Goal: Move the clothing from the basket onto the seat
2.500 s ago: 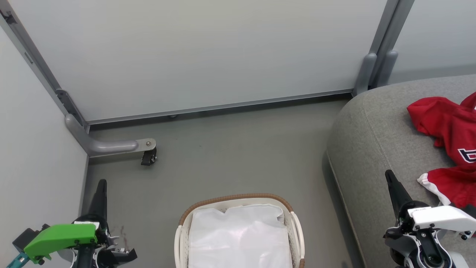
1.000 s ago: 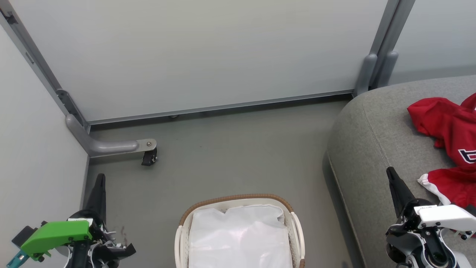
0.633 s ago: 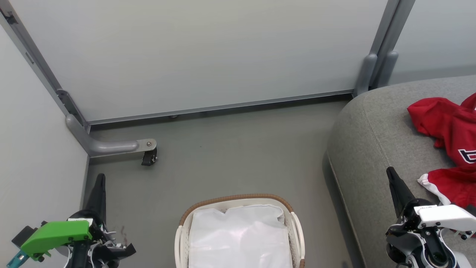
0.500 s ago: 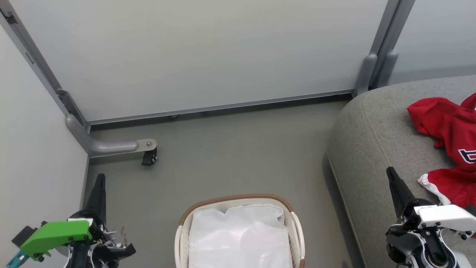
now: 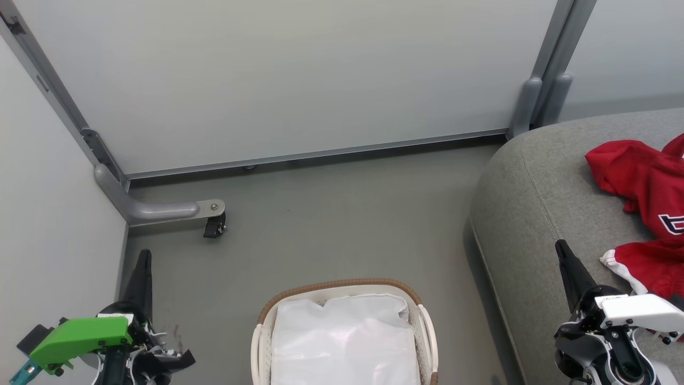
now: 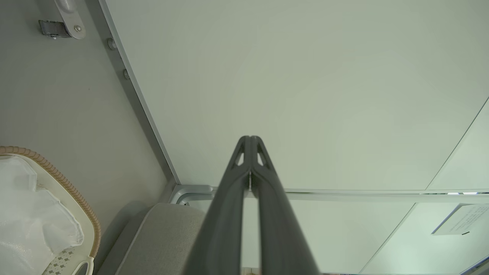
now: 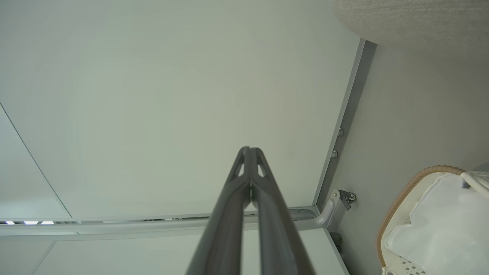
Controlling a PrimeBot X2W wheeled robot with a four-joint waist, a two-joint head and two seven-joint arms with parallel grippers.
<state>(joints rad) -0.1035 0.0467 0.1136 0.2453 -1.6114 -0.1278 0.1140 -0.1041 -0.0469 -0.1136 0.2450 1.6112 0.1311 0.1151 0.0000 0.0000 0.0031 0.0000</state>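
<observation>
Red clothing (image 5: pixel 644 187) heaped on seat (image 5: pixel 534 214), forward-right of right tool (image 5: pixel 560 247), near its tip. Heap crumpled, no clear long axis. Left tool (image 5: pixel 144 256) well apart, beyond basket (image 5: pixel 342 284). Basket between tools; white liner (image 5: pixel 342 342) inside, no red seen in visible part. Judgement: transfer looks not yet done. Both tools pressed together, empty. Writing: white-edged letter on clothing cut off at frame edge, unreadable.

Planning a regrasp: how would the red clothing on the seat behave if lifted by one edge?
Probably floppy: the clothing lies crumpled in folds on the seat, so it would drape. Likely light: the fabric looks thin.
</observation>
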